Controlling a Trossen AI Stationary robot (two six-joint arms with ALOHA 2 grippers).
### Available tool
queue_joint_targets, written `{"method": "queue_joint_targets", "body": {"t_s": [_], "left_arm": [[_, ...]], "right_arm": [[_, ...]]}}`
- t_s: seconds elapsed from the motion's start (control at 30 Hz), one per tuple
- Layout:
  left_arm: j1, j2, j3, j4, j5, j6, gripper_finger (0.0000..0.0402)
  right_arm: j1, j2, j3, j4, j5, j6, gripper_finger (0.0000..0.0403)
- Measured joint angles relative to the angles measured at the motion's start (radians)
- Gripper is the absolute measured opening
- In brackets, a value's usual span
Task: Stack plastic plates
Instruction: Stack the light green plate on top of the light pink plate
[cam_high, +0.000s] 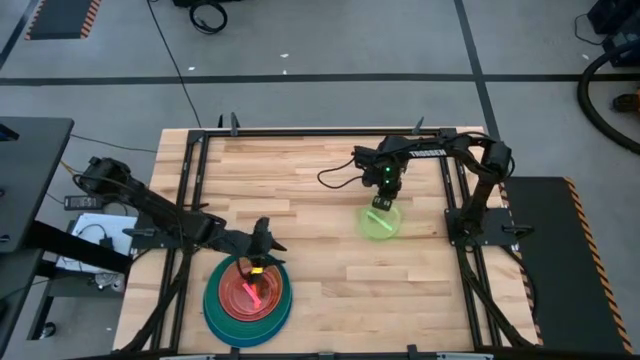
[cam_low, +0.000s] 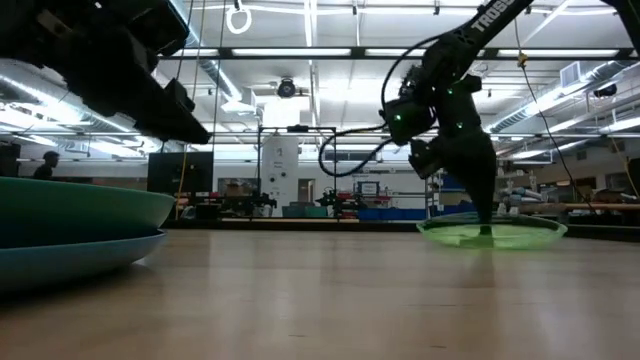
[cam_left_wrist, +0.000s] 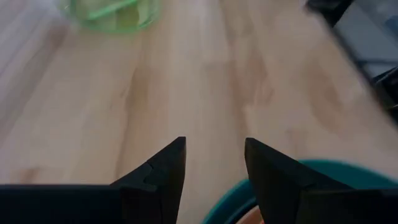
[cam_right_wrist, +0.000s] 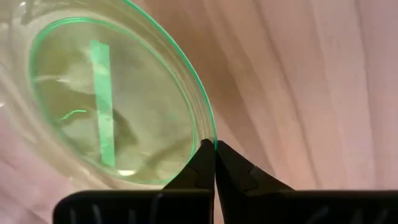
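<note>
Fingers of our right gripper (cam_right_wrist: 214, 155) pinch shut on the rim of the translucent green plate (cam_high: 380, 221), which hangs just off the wooden table (cam_high: 320, 180) toward the right side. Our left gripper (cam_left_wrist: 214, 163) hangs parted and empty over the plate stack (cam_high: 247, 296), pink atop teal and blue.

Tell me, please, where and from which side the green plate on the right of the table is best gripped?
Probably by its thin raised rim. The green plate is shallow, so only the edge gives the fingers purchase, one inside and one outside. The right gripper already pinches that rim, coming from above. The left gripper hovers over the stack.
</note>
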Motion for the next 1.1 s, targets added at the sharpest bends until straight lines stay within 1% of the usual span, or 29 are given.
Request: {"method": "queue_joint_targets", "body": {"t_s": [0.13, 0.27, 0.4, 0.5, 0.67, 0.87, 0.97, 1.1], "left_arm": [[0.000, 0.000, 0.059, -0.192, -0.029, 0.008, 0.0171], [0.000, 0.000, 0.082, -0.219, -0.033, 0.063, 0.0171], [-0.013, 0.000, 0.096, -0.244, -0.033, 0.117, 0.0171], [-0.039, 0.000, 0.120, -0.327, -0.033, 0.123, 0.0171], [-0.089, 0.000, 0.176, -0.486, -0.033, 0.115, 0.0171], [-0.136, 0.000, 0.181, -0.499, -0.033, 0.116, 0.0171], [-0.158, 0.000, 0.181, -0.500, -0.033, 0.116, 0.0171], [-0.201, 0.000, 0.181, -0.500, -0.035, 0.130, 0.0171]], "right_arm": [[0.025, 0.000, 0.048, -0.017, -0.046, 0.060, 0.0010], [0.059, 0.000, 0.090, -0.015, -0.057, 0.106, 0.0011], [0.093, 0.000, 0.098, 0.044, -0.074, 0.179, 0.0011], [0.127, 0.000, 0.099, 0.111, -0.105, 0.257, 0.0011], [0.191, 0.000, 0.099, 0.207, -0.108, 0.456, 0.0011], [0.253, 0.000, 0.099, 0.333, -0.125, 0.601, 0.0011], [0.281, 0.000, 0.111, 0.369, -0.125, 0.664, 0.0011], [0.320, 0.000, 0.155, 0.424, -0.094, 0.722, 0.0011]]}}
